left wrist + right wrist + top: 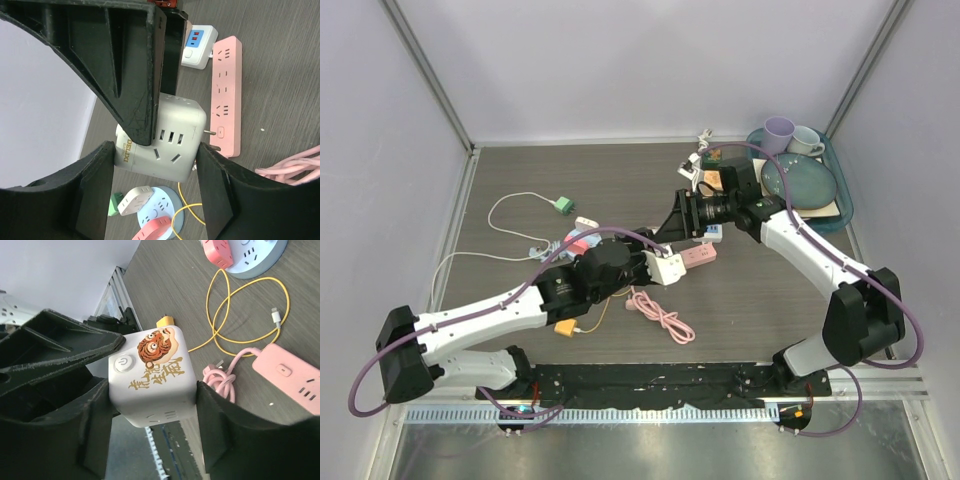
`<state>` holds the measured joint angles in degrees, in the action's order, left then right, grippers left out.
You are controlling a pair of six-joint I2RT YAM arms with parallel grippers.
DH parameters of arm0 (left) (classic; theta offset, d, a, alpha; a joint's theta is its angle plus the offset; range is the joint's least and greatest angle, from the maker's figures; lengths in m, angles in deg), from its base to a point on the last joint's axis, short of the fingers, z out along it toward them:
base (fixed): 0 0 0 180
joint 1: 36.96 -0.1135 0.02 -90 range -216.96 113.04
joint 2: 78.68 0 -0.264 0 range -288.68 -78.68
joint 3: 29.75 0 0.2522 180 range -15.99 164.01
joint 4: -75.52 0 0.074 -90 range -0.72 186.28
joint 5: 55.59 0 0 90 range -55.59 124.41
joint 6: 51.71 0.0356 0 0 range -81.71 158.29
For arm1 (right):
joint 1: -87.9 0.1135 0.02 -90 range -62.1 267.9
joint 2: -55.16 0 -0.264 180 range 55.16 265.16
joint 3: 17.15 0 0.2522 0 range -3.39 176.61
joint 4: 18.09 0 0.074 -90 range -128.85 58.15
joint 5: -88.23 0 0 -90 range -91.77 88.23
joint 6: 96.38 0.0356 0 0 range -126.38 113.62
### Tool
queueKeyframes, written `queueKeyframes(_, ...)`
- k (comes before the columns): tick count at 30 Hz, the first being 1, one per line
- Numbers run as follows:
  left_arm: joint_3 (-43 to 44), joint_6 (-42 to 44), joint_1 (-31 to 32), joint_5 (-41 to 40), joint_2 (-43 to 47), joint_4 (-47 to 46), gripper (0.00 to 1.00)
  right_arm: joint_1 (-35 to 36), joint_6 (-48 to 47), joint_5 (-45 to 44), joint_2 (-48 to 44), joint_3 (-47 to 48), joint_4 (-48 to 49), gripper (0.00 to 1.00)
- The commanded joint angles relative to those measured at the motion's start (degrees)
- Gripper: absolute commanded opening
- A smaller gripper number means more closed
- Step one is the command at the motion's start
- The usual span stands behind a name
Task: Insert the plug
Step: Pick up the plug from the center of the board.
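A white cube socket (668,268) with a tiger print (152,377) hangs high above the table, between both grippers. Metal plug prongs (212,133) stick out of its side toward the pink power strip (227,95), which lies flat below it (698,257). My left gripper (155,150) is shut on the cube, its pads against two opposite faces. From the other side, my right gripper (152,395) has its pads pressed on the cube's flanks. The right gripper's black finger (125,65) covers part of the cube in the left wrist view.
A round blue socket (165,210) carrying pink and beige adapters lies left of the cube, with a yellow cable (240,300) near it. A coiled pink cable (660,315), a white-blue charger (199,45), a green plug (563,205) and a teal tray (847,205) of dishes are around.
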<state>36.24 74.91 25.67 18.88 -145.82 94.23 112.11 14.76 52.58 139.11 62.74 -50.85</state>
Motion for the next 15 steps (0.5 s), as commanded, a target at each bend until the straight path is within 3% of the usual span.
queueKeyframes(1, 0.5, 0.6, 0.3, -1.5, -0.1, -6.4, 0.29, 0.1, -0.1, 4.1, 0.3, 1.9, -0.6, 0.43)
queueKeyframes(3, 0.1, -0.4, 0.3, -2.0, 0.0, -6.9, 0.39, 0.1, -0.7, 3.7, 0.2, 1.6, -0.6, 0.29)
queueKeyframes(4, -0.3, -0.8, 0.3, -2.8, 0.1, -7.0, 0.55, 0.1, -0.8, 2.6, -0.2, 1.5, -0.6, 0.16)
queueKeyframes(7, -2.4, -4.6, 0.3, -7.5, 0.7, -9.9, 0.83, 0.1, -2.0, -2.3, -1.2, 0.9, -0.5, 0.01)
queueKeyframes(10, -5.5, -10.9, 0.3, -12.0, 1.9, -15.0, 0.95, 0.1, -2.1, -7.7, -3.3, -0.1, -0.2, 0.01)
queueKeyframes(15, -9.0, -26.1, 0.3, -16.7, 4.6, -19.4, 1.0, 0.3, 3.8, -22.2, -10.0, -5.9, 7.1, 0.01)
